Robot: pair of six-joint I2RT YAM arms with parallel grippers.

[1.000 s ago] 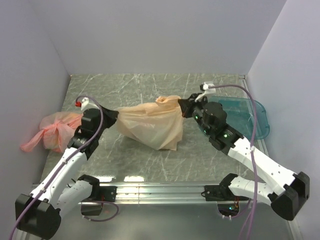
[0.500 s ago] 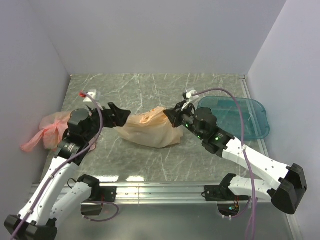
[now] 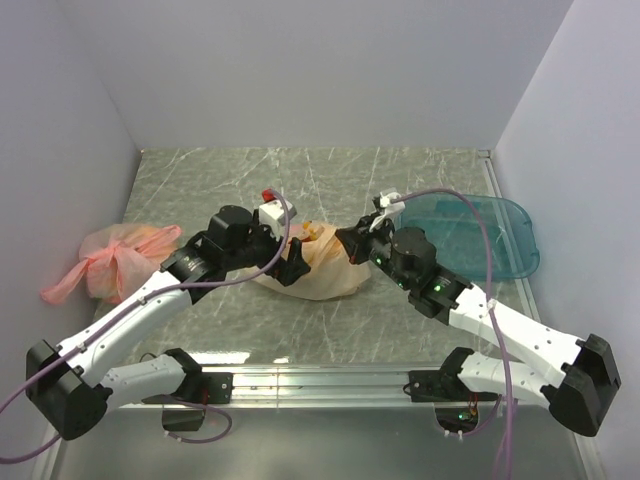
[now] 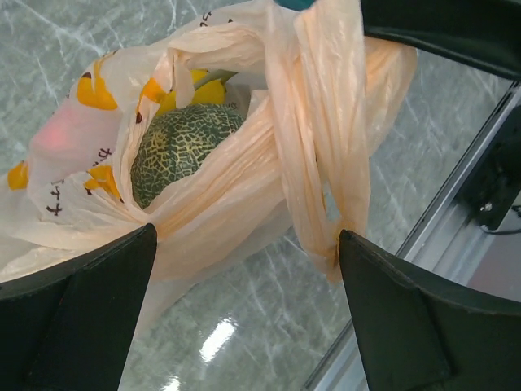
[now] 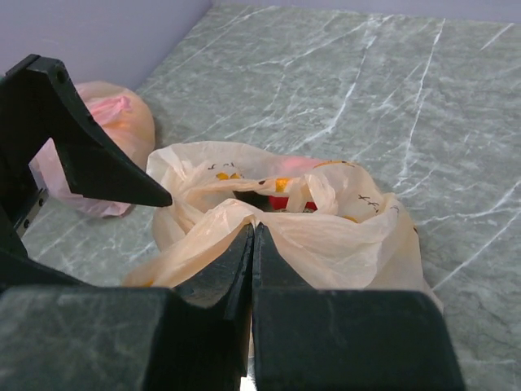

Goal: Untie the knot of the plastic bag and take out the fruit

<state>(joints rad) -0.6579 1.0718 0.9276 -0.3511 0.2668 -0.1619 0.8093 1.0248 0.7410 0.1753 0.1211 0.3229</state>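
Change: my left gripper [image 3: 288, 262] had let go of the bag's [image 3: 325, 272] left end and swung in over it, and the stretched film had slumped.
Left gripper: fingers spread wide above the mouth, holding nothing.
Right gripper [image 5: 252, 234]: pressed together, pinching the bag's right handle [image 4: 326, 147].
Bag: mid-table [image 3: 300, 180], between both grippers.
Knot: I saw none left and judged it undone.
Fruit: melon [image 4: 183, 147] and yellow fruit [image 4: 202, 91] still inside.
Pointing: mouth faced up; long axis ran left to right.
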